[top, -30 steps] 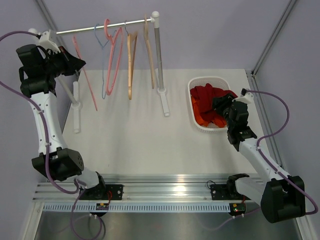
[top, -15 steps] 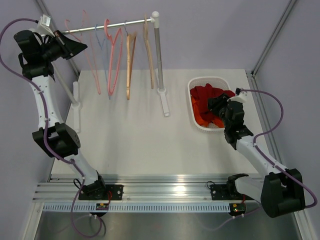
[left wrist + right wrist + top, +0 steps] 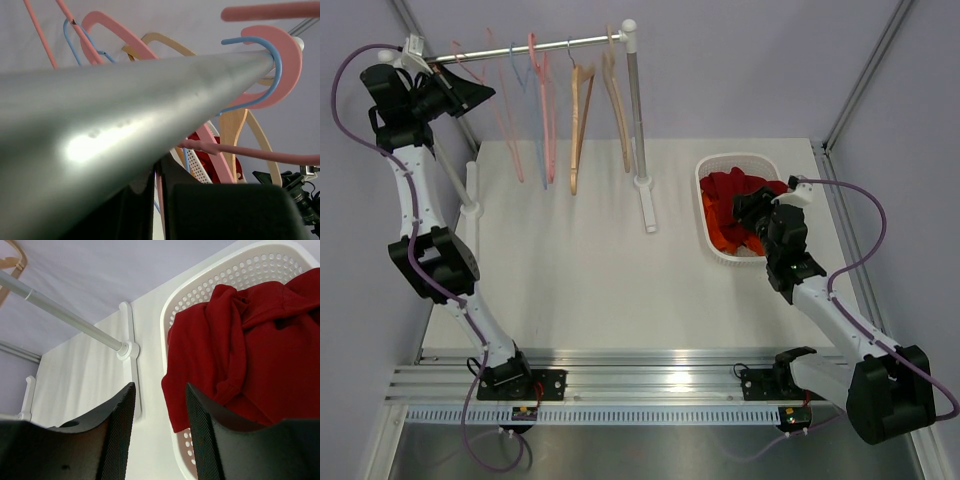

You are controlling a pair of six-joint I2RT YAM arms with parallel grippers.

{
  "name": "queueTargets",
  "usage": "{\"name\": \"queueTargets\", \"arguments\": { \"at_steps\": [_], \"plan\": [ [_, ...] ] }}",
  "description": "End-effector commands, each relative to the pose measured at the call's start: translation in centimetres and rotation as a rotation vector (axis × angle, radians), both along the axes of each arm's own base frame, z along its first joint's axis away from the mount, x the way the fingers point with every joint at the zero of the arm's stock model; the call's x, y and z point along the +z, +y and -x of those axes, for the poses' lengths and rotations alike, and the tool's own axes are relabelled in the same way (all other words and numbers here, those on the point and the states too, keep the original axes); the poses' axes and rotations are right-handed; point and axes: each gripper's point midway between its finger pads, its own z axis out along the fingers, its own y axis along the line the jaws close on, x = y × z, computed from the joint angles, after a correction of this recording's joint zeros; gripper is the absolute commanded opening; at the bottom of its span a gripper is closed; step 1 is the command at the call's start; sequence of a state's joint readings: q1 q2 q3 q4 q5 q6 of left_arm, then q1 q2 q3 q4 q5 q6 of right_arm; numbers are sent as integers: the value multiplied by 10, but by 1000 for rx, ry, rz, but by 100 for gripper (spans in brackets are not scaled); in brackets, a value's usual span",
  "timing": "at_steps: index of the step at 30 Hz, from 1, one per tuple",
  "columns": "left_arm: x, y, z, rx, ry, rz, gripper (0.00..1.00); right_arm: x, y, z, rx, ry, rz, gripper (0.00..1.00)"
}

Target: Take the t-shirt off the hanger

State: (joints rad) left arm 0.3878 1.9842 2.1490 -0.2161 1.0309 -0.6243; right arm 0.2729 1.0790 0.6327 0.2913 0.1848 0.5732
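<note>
In the basket (image 3: pixel 737 158) lies the red t-shirt (image 3: pixel 730 190), so the job looks done. My right hand (image 3: pixel 748 210) hovers spread above it, empty. The hangers (image 3: pixel 578 120) hang bare on the rail (image 3: pixel 520 47); my left hand (image 3: pixel 475 95) is pressed together beside its end.

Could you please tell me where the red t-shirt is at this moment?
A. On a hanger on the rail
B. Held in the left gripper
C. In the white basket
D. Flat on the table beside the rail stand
C: the t-shirt lies bunched in the basket, and in the right wrist view part of it hangs over the rim.
</note>
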Motion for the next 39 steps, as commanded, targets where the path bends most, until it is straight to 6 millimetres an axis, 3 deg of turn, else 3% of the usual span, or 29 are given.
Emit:
{"name": "queueTargets", "arguments": {
  "at_steps": [1,9,14,20,23,24,25,28,33,34,35,36,37,39],
  "plan": [
    [-6,-1,0,21,3,-8,0,21,-2,0,-24,-64,11,52],
    [-44,4,13,161,61,-76,0,21,2,2,-13,-65,6,52],
    [-43,8,14,223,99,-65,0,29,2,7,-7,-83,8,52],
    [-22,4,13,222,86,-45,0,31,5,8,3,-88,9,53],
    [-26,6,16,245,101,-46,18,32,7,7,7,-89,8,53],
    [-27,6,17,247,101,-48,27,33,7,7,7,-92,7,53],
    [-28,7,18,254,101,-54,47,33,7,7,7,-92,7,53],
    [-30,3,25,256,100,-67,72,35,7,9,7,-96,6,53],
    [-19,-4,42,268,73,-86,91,42,6,11,7,-111,0,54],
    [-22,-6,45,272,77,-88,99,42,6,12,5,-110,0,54],
    [-20,-8,48,278,73,-92,99,44,2,12,-7,-113,11,55],
    [-6,-13,58,283,33,-99,99,46,1,12,-13,-111,17,55],
    [-15,-14,61,297,47,-96,99,47,0,13,-17,-110,27,55],
    [-6,-18,70,311,10,-88,99,50,1,13,-12,-110,26,56]
  ]
}}
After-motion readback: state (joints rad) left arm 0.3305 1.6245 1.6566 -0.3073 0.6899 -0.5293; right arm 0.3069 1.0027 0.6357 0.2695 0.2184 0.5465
